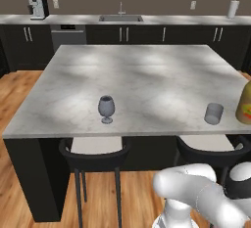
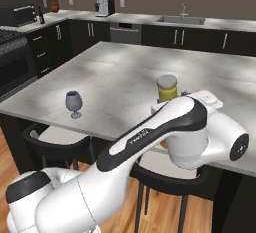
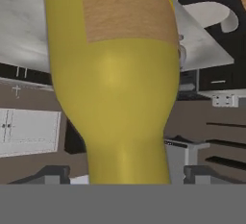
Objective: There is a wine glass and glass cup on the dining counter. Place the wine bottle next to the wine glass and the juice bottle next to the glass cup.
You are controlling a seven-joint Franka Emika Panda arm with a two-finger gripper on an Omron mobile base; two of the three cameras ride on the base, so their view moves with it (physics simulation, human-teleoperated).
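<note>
Smooth grey-white marbled stone counter holds a round-bowled wine glass; gripper fingers are close to the squat yellow-orange juice bottle.

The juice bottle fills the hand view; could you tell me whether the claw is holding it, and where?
It cannot be told: the juice bottle stands on the dining counter right before the claw, whose contact is hidden.

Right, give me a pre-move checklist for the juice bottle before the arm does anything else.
1. Juice bottle upright on the dining counter: ok.
2. Juice bottle beside the glass cup: ok, to its right in the left base view.
3. Bottle between the fingers: ok in the hand view.
4. Fingers clear of the bottle: cannot tell.
5. Wine glass upright: ok.
6. Wine bottle next to the wine glass: not ok.
</note>
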